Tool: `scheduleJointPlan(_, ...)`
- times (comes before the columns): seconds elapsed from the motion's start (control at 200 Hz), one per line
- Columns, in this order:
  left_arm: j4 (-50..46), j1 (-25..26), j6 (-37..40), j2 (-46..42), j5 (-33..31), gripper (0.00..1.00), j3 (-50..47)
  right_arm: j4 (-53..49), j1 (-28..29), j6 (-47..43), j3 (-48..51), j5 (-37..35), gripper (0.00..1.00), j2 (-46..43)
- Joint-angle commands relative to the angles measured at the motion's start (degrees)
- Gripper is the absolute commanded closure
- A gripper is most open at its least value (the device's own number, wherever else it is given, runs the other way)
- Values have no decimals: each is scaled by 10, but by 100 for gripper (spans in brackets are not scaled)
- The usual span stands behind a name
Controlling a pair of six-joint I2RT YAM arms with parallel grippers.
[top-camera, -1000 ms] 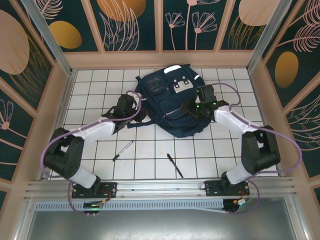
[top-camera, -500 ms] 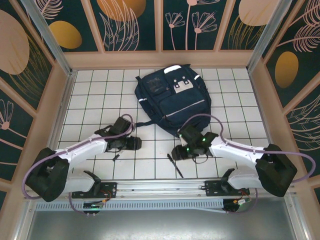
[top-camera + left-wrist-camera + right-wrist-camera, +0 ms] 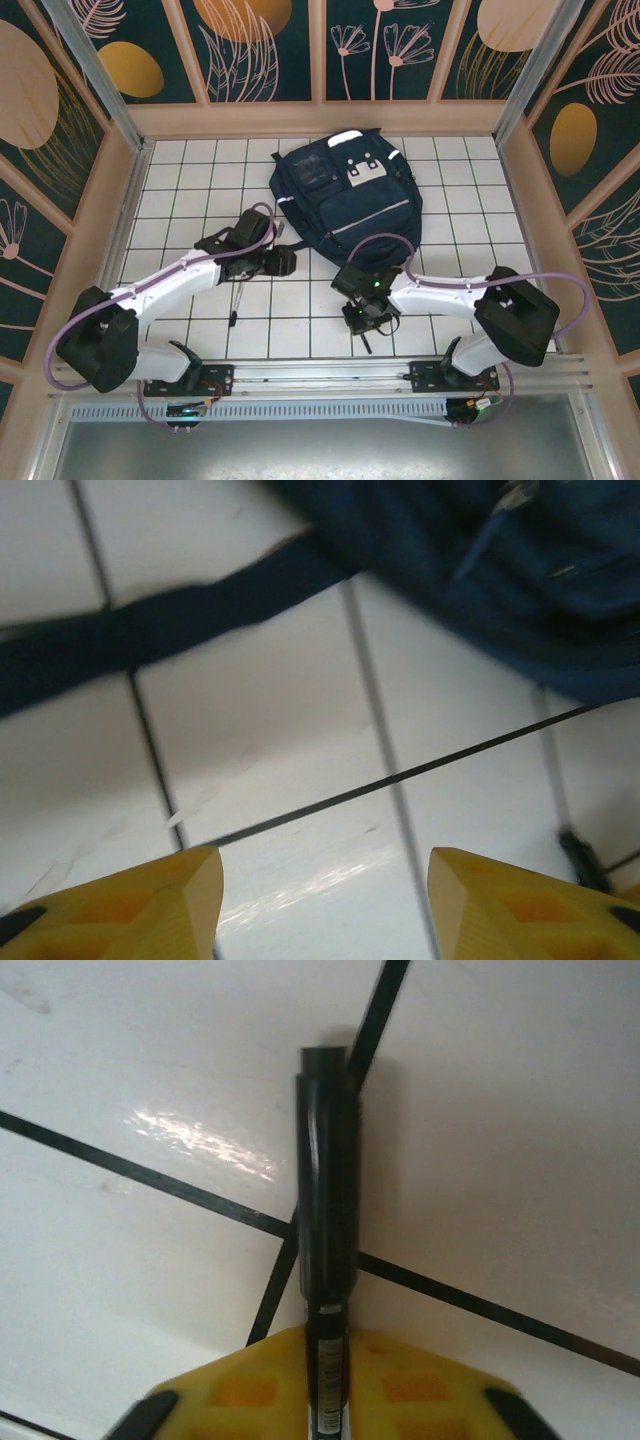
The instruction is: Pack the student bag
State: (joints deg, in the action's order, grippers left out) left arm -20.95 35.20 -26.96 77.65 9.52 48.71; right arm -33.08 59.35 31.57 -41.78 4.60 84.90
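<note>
Now the right fingers [image 3: 250,1385] are pinched tight on a slim black pen [image 3: 325,1210], low over the near side of the white tiled counter [image 3: 460,240]. The left fingers [image 3: 150,890] stand spread, gripping nothing, beside what looks like a dark strap [image 3: 150,640], though it's blurry there. The large navy-blue fabric backpack [image 3: 345,200] lies at the far middle of the counter.

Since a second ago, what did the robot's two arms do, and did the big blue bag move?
Both arms pulled back from the student bag toward the near edge. The right tool swung down to the black pen and shut on it. The left tool ended up open above the tiles beside a dark strap. The bag stayed where it was.
</note>
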Motion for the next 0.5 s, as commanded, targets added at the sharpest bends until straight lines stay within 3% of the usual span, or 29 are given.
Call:
scheduleJointPlan(0.0, 43, 4, 84, 6, 42, 47, 60, 60, -2, 32, 18, -39, 100, 25)
scheduleJointPlan(0.15, 139, 17, 204, 43, 54, 47, 91, 43, -89, 63, 35, -29, 100, -63)
scheduleJointPlan(0.295, 236, 42, 377, 130, 56, 43, 131, 54, -253, 45, 44, 68, 100, -182)
scheduleJointPlan(0.495, 202, 54, 462, 290, 32, 38, 291, 44, -457, -14, -8, 201, 100, -189)
